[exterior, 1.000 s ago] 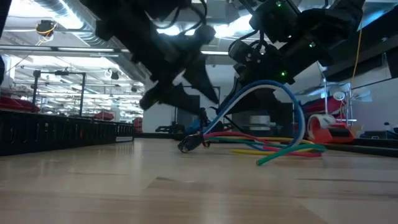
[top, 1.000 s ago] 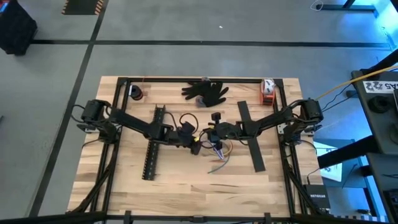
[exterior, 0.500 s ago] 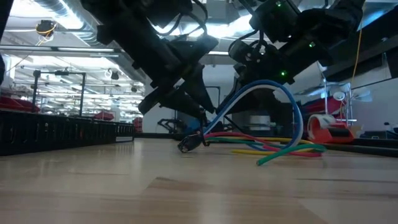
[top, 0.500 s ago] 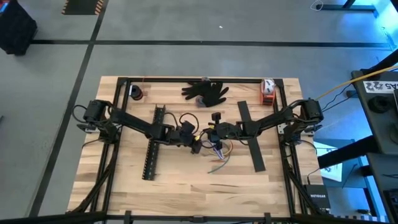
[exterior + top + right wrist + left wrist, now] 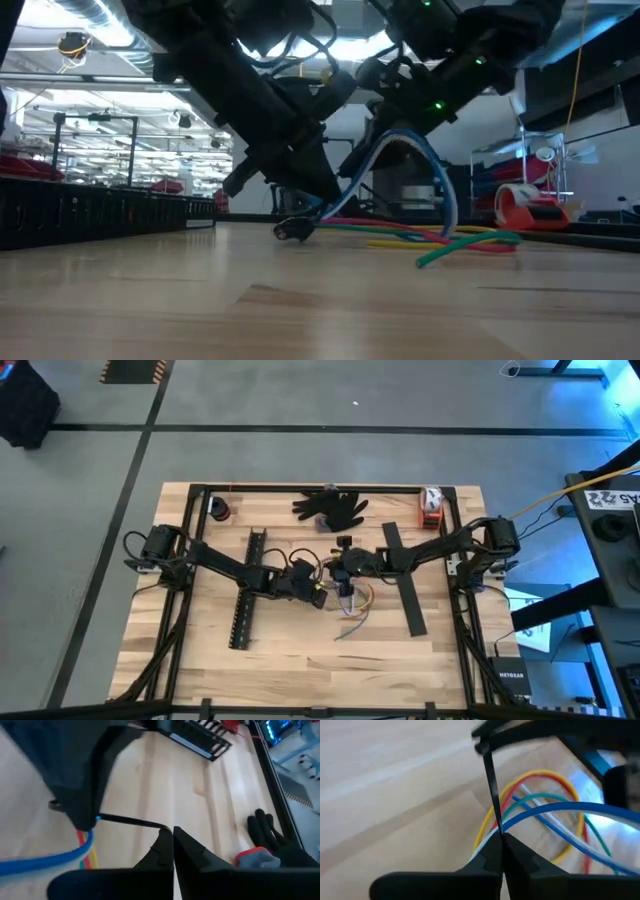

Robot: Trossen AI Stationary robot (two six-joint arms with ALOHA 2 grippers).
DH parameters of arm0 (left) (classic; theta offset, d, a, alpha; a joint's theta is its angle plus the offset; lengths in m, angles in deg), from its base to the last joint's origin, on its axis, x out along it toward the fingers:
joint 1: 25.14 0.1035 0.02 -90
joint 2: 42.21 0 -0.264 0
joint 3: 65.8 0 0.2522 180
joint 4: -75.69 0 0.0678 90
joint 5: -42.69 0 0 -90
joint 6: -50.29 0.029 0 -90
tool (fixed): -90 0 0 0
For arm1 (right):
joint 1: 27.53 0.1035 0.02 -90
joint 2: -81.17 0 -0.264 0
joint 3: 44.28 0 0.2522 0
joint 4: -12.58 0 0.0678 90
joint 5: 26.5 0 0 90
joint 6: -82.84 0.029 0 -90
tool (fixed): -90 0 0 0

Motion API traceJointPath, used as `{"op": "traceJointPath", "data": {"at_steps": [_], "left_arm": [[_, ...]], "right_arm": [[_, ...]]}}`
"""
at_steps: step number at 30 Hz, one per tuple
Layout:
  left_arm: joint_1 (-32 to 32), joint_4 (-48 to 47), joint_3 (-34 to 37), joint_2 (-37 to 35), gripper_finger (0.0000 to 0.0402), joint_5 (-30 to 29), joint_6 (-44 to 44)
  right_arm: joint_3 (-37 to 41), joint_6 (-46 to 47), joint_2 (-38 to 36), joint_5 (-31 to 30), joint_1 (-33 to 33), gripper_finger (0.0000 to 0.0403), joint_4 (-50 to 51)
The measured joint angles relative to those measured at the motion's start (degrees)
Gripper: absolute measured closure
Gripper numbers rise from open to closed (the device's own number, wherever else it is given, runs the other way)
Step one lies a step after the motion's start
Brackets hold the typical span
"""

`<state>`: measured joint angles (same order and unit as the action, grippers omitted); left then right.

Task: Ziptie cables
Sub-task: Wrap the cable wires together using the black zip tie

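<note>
Both arms meet over the middle of the desk (image 5: 300, 650). The left gripper (image 5: 318, 596) reaches in from nine o'clock and sits just at eight o'clock of the cables (image 5: 350, 605). In the left wrist view its fingers (image 5: 492, 855) are pressed together, clenched on a thin dark strip (image 5: 490, 785) that stands up from between them in front of the coloured loops of the cables (image 5: 555, 815). The right gripper (image 5: 345, 565) comes in from three o'clock and hangs just above the bundle, at its twelve o'clock side. In the right wrist view its fingers (image 5: 172, 847) are also shut, with the end of a thin dark strip (image 5: 130, 821) right at their tips; whether it is truly pinched there I cannot tell.

The cables lie near the desk's centre, trailing toward six o'clock. In the low view a blue wire arches up to the gripper above while red, yellow and green ones (image 5: 440, 240) rest on the wood.

A black slotted channel (image 5: 245, 595) lies at nine o'clock of the bundle, under the left arm. A flat dark bar (image 5: 403, 580) lies at three o'clock. Black gloves (image 5: 332, 507) sit at twelve o'clock near the far edge, and a red-and-white object (image 5: 430, 505) at about one o'clock.
</note>
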<state>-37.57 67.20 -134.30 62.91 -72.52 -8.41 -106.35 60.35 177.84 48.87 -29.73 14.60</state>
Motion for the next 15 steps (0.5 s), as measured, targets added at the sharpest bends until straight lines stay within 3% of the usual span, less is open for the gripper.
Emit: {"op": "traceJointPath", "data": {"at_steps": [2,6,15], "left_arm": [[-0.88,-0.97,-0.04,0.00,0.0401,-0.14,-0.98],[-3.69,-4.53,0.22,0.50,0.0401,4.08,-1.21],[-6.34,-5.70,0.15,0.41,0.0401,1.13,-2.46]], "right_arm": [[-0.30,0.60,-1.16,0.48,-2.60,0.0403,1.49],[-0.88,1.45,-5.03,-5.05,-7.79,0.0403,2.08],[-0.73,5.46,-10.76,4.87,-13.26,0.0403,6.86]]}}
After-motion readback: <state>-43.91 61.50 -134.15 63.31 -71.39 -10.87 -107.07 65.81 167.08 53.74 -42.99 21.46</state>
